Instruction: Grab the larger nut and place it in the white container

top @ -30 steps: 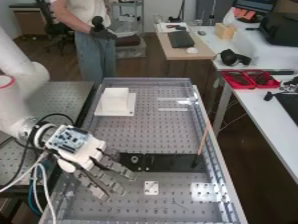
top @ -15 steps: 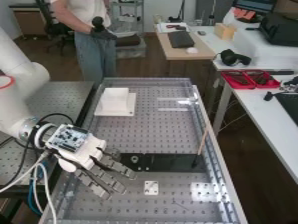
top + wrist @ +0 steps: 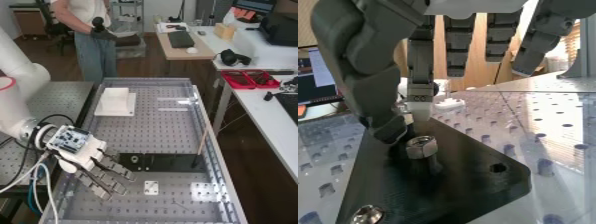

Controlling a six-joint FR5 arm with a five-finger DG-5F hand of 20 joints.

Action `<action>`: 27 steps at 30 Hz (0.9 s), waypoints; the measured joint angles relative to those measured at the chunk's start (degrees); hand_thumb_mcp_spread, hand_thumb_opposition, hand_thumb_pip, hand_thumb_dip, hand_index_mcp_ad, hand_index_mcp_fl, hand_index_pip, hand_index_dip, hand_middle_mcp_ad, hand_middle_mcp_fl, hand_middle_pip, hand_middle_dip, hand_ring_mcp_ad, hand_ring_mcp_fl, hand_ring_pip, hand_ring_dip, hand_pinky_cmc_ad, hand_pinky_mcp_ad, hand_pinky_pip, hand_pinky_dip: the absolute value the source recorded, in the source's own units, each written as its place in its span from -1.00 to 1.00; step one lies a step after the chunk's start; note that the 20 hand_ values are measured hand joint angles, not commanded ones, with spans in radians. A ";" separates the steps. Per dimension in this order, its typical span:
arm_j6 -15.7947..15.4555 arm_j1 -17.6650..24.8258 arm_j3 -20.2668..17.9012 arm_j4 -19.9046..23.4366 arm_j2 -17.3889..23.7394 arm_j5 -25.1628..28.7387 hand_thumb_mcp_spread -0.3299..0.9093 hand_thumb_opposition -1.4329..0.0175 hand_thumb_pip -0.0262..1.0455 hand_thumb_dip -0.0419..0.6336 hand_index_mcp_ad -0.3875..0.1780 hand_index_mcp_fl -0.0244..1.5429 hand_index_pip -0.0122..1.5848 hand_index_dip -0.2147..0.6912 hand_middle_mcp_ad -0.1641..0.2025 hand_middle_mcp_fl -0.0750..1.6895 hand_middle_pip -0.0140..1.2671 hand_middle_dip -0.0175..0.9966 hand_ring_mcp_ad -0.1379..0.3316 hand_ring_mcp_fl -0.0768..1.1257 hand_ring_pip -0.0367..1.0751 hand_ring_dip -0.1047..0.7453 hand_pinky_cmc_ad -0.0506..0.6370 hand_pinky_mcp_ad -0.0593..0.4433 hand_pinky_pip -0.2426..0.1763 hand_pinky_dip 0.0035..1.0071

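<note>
In the high view the hand [image 3: 81, 154] is over the left part of the flat black bar, its fingers long and relaxed. A nut [image 3: 134, 159] stands on the bar just beyond them. The wrist view has the thumb of the open hand [image 3: 376, 95] lowered close to the larger nut [image 3: 422, 147], with a small gap between thumb tip and nut. That nut sits upright on its post, not gripped. Further back along the bench is the white container [image 3: 116, 101], on a white base plate.
The black bar [image 3: 166, 162] lies across the perforated bench [image 3: 156, 135]. A thin brown stick [image 3: 202, 142] leans near its right end. A small white plate [image 3: 151, 188] is in front of the bar. Another round metal part [image 3: 366, 215] stands at the near side in the wrist view.
The hand has stayed in the same place in the high view. Its fingers have kept nearly the same relaxed shape, and the nut and container have not moved.
</note>
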 joint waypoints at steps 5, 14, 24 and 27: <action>0.24 0.09 -0.10 0.46 0.00 0.09 0.23 -0.17 0.26 -0.17 0.02 -0.76 0.97 -0.16 0.09 -0.76 -0.77 -0.50 0.28 -0.88 -0.78 -0.52 0.09 0.15 -0.13 -0.35; 0.38 0.08 0.27 0.09 1.00 -0.11 0.23 -0.19 0.26 -0.17 0.06 -0.74 0.97 -0.16 0.09 -0.76 -0.77 -0.50 0.26 -0.88 -0.78 -0.52 0.08 0.15 -0.05 -0.37; 0.51 0.31 0.11 0.22 2.89 -1.83 0.23 -0.19 0.26 -0.17 0.06 -0.74 0.97 -0.16 0.09 -0.76 -0.77 -0.50 0.28 -0.88 -0.78 -0.52 0.09 0.12 -0.05 -0.37; 0.35 0.67 -0.33 0.16 4.68 -3.31 0.23 -0.19 0.26 -0.17 0.06 -0.74 0.97 -0.16 0.09 -0.73 -0.77 -0.50 0.28 -0.88 -0.79 -0.51 0.08 0.12 -0.05 -0.37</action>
